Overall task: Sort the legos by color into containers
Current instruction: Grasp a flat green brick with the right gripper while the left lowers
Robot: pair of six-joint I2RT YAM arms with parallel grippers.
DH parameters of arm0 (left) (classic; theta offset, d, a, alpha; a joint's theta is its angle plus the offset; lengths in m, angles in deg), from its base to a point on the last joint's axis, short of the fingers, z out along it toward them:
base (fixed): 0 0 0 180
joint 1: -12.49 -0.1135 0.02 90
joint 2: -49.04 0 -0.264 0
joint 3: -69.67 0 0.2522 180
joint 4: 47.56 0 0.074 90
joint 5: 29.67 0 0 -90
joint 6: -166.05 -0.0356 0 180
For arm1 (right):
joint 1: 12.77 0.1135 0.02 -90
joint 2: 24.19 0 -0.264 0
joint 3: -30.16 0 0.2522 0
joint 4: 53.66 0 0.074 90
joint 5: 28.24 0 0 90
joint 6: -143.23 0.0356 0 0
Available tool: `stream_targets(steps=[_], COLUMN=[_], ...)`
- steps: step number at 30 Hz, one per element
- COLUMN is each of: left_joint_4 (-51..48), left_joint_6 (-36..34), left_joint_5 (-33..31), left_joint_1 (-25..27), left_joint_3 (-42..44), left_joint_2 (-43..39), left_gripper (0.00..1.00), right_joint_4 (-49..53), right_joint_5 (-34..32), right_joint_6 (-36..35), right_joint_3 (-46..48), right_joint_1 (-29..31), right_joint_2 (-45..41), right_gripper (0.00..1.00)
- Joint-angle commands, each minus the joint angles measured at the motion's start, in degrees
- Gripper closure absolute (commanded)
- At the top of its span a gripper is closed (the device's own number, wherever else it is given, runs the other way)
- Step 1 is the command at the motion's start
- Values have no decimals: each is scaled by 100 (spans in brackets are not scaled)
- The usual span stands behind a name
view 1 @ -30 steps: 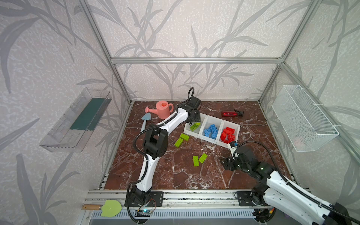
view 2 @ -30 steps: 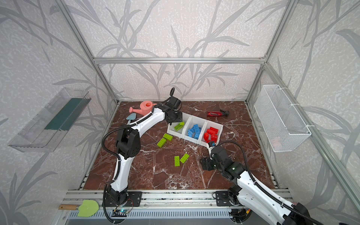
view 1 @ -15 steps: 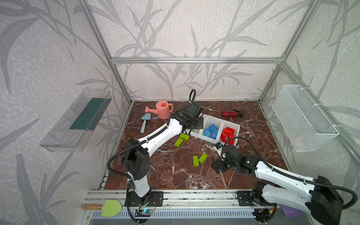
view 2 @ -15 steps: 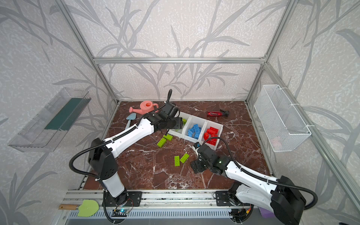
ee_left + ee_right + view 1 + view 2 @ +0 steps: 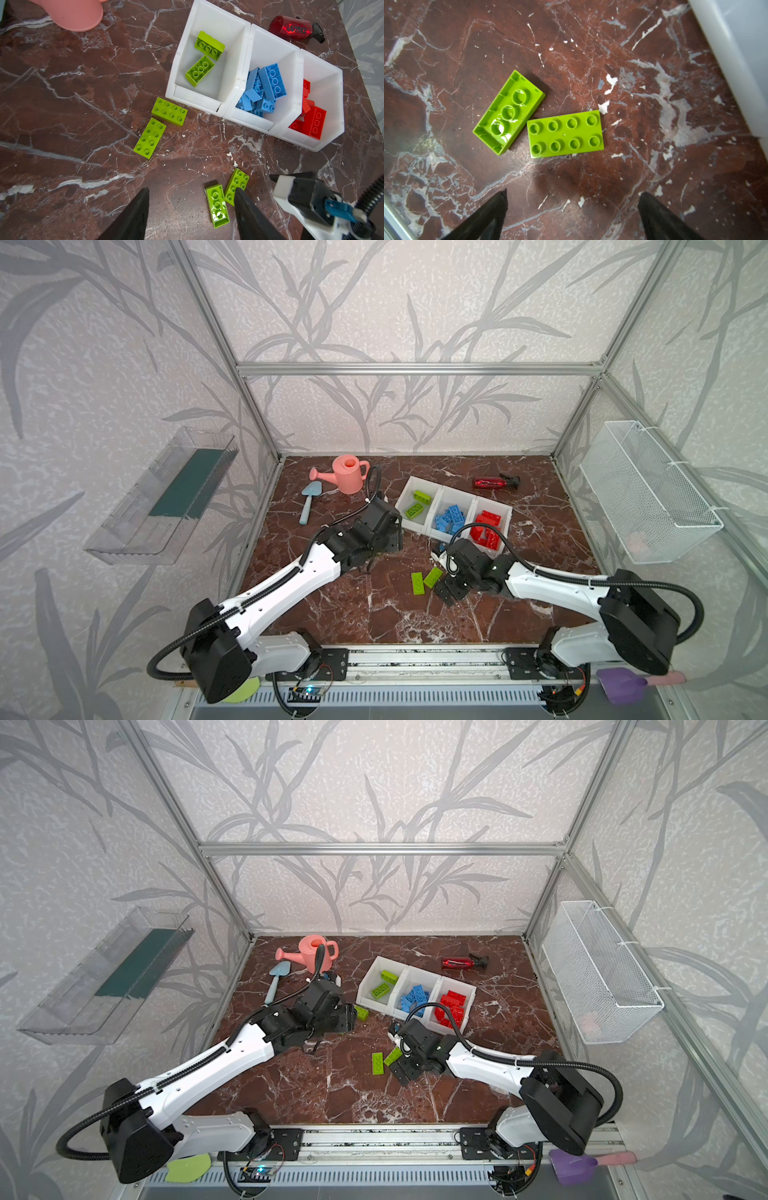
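Three joined white containers [image 5: 436, 506] hold two green legos [image 5: 417, 504], blue legos [image 5: 451, 517] and red legos [image 5: 486, 526]. Two loose green legos [image 5: 169, 111] [image 5: 150, 137] lie before the green bin. Two more lie mid-floor, one upside down [image 5: 508, 112] and one studs up [image 5: 565, 134]. My right gripper [image 5: 573, 193] hovers open beside that pair, holding nothing. My left gripper [image 5: 191, 191] is open and empty above the floor in front of the bins.
A pink watering can [image 5: 348, 473] and a blue trowel [image 5: 307, 506] sit at the back left. A dark red spray bottle [image 5: 494, 482] lies behind the bins. A wire basket [image 5: 648, 497] hangs on the right wall, a clear tray [image 5: 166, 497] on the left wall.
My left arm has drawn back from over the green bin to the floor in front of it. My right arm has swung left to the mid-floor green pair and its jaws have widened.
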Motion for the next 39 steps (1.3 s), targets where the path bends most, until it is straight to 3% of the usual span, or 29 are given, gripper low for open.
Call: stream_targets(steps=[1, 8, 25, 27, 31, 39], left_joint_4=[-193, -198, 95, 102, 93, 133], left_joint_6=[176, 243, 403, 410, 416, 423], left_joint_5=[-309, -258, -164, -161, -210, -225], left_joint_1=[24, 26, 23, 25, 24, 23], left_joint_3=[347, 871, 1239, 1270, 1320, 1530], left_joint_2=[-421, -923, -979, -976, -1023, -1129], left_gripper=[35, 35, 35, 35, 36, 35], right_joint_4=[-26, 21, 54, 62, 77, 417], right_joint_5=[51, -16, -210, -315, -371, -382], right_joint_6=[-224, -246, -333, -307, -219, -76], right_joint_3=[-249, -576, -942, -947, -961, -1333], right_joint_1=[83, 154, 241, 267, 269, 268], right_joint_2=[243, 819, 1490, 1489, 1403, 1216], right_gripper=[3, 6, 23, 29, 51, 55])
